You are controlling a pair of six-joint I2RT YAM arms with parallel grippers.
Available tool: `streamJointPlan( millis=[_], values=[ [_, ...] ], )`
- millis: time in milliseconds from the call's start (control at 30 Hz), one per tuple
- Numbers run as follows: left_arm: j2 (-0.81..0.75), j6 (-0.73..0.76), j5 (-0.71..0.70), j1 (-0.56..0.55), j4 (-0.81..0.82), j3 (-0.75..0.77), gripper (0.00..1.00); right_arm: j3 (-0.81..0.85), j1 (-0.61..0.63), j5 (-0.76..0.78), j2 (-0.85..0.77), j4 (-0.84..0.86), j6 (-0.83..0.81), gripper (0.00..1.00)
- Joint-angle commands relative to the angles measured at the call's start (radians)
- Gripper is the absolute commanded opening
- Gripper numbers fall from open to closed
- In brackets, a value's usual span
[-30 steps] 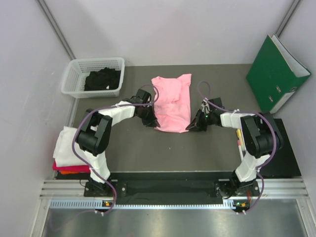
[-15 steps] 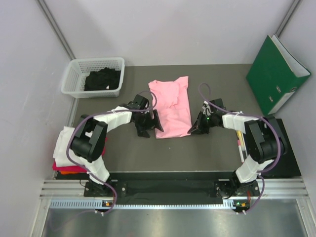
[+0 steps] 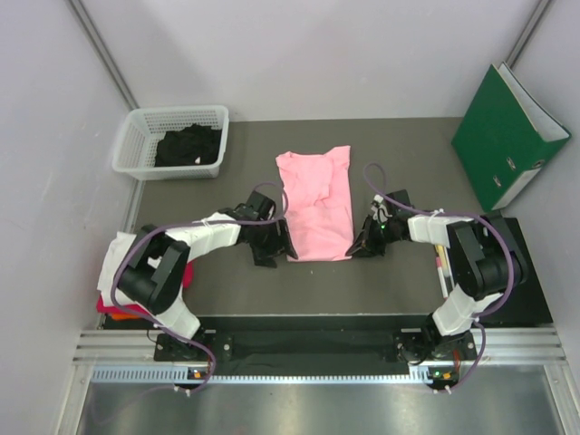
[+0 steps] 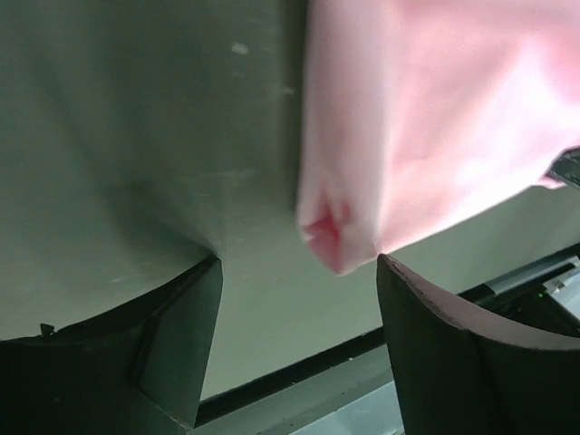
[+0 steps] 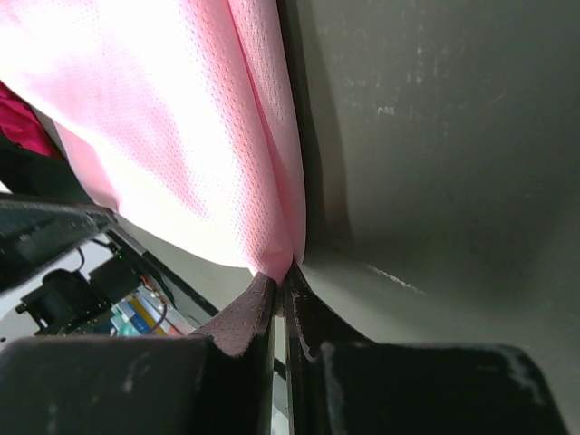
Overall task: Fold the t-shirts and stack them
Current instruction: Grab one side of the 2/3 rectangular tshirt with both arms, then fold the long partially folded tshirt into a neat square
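Pink t-shirt (image 3: 314, 207) is laid lengthwise on the table (image 3: 399, 290), between both grippers.
Its near-right edge is pinched by the right gripper (image 5: 281, 283); the left gripper (image 4: 297, 265) is spread wide, empty. Soft, light, limp cloth, likely best gripped at corners.

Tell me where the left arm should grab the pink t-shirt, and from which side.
Take the near-left corner of the pink t-shirt, coming in low from its left edge. That corner is a thick, folded tip sitting just ahead of the left gripper, whose jaws are open. It mirrors the near-right corner that the right gripper has pinched, so the hem would be held evenly.
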Motion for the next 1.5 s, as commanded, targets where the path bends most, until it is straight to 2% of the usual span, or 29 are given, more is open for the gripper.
streamJointPlan(
  millis=[0,100,133,233,267,633,900,1100,1233,1467],
  values=[
    [0.031,-0.066,-0.012,-0.078,0.122,-0.022,0.73,-0.009,0.006,-0.028,-0.011,0.029,-0.016,0.04],
    [0.067,-0.076,-0.032,-0.098,0.136,-0.004,0.61,-0.011,0.006,-0.033,-0.014,0.026,-0.019,0.04],
    [0.074,-0.074,-0.030,-0.100,0.137,0.004,0.45,-0.011,0.006,-0.035,-0.017,0.022,-0.021,0.04],
    [0.096,-0.076,-0.029,-0.103,0.116,0.024,0.16,-0.009,0.008,-0.044,-0.033,-0.001,-0.032,0.04],
    [0.091,-0.077,-0.035,-0.105,0.100,0.028,0.01,-0.009,0.008,-0.048,-0.039,-0.009,-0.039,0.04],
    [-0.108,-0.068,-0.116,-0.114,-0.080,0.030,0.00,-0.043,0.008,-0.074,-0.117,-0.095,-0.113,0.04],
    [-0.197,-0.022,-0.196,-0.112,-0.188,0.119,0.00,-0.042,0.008,-0.091,-0.166,-0.135,-0.131,0.04],
    [-0.147,0.015,-0.251,-0.112,-0.206,0.234,0.00,0.069,0.005,-0.079,-0.221,-0.165,-0.136,0.04],
    [-0.098,0.038,-0.279,-0.108,-0.200,0.320,0.00,0.211,-0.003,-0.044,-0.221,-0.182,-0.147,0.05],
    [0.031,0.104,-0.288,-0.076,-0.203,0.519,0.00,0.409,-0.024,-0.025,-0.087,-0.175,-0.165,0.05]
  ],
)
